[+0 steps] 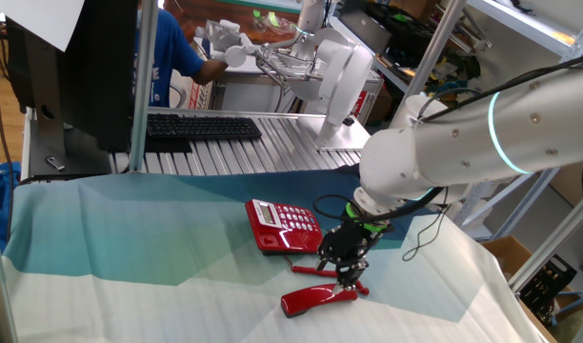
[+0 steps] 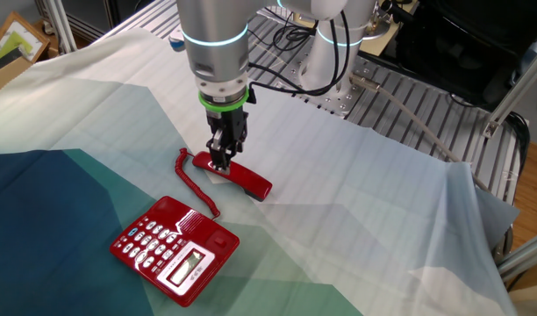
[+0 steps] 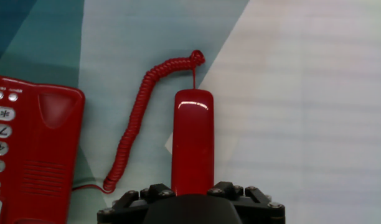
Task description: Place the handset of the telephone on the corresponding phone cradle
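Note:
The red handset [image 3: 192, 137] lies on the cloth, beside the telephone and off its cradle; it also shows in one fixed view [image 1: 311, 300] and the other [image 2: 251, 183]. My gripper [image 3: 192, 190] is down over one end of it, with the jaws partly open. The red coiled cord [image 3: 131, 124] curves from the handset's far end back to the telephone [image 3: 28, 155] [image 1: 282, 226] [image 2: 174, 250]. The phone cradle [image 3: 53, 149] is the recessed strip on the side facing the handset, and it is bare.
A teal and white cloth [image 2: 356, 202] covers the table. A black keyboard [image 1: 201, 126] and a monitor [image 1: 91, 67] stand at the back. A second white robot [image 1: 339, 76] and a person in blue [image 1: 168, 48] are behind the slatted metal tabletop [image 2: 409, 96].

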`<state>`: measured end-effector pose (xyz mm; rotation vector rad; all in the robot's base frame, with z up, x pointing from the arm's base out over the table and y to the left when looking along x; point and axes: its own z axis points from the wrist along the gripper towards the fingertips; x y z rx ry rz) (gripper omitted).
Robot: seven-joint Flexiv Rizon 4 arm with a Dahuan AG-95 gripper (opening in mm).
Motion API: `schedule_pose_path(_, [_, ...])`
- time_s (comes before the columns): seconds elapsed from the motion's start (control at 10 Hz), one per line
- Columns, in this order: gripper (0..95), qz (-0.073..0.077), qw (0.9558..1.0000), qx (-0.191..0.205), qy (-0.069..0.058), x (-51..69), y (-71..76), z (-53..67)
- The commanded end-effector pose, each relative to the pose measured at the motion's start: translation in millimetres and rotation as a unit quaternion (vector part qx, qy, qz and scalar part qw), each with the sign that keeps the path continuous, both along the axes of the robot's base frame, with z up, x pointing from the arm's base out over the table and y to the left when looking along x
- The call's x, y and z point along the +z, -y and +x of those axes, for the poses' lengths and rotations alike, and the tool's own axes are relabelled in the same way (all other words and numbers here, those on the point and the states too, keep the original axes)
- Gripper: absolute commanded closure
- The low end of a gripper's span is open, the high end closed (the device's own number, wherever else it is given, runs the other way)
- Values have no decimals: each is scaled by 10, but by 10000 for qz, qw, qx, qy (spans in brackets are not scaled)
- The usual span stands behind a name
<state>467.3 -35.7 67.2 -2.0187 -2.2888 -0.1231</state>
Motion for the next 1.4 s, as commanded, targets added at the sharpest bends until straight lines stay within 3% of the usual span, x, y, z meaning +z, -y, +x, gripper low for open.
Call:
schedule_pose_path(0.1, [380,23,10000,3,12,-33,13,-21])
schedule_pose_path(0.7, [380,54,9999,86,66,-218,89,-148])
schedule_pose_path(1.0, [380,150,9997,68,156,-277,123,-194])
schedule_pose_path(1.3, [380,137,9996,87,242,-298,115,-226])
schedule_pose_path(1.4, [570,148,9995,95,269,-297,114,-226])
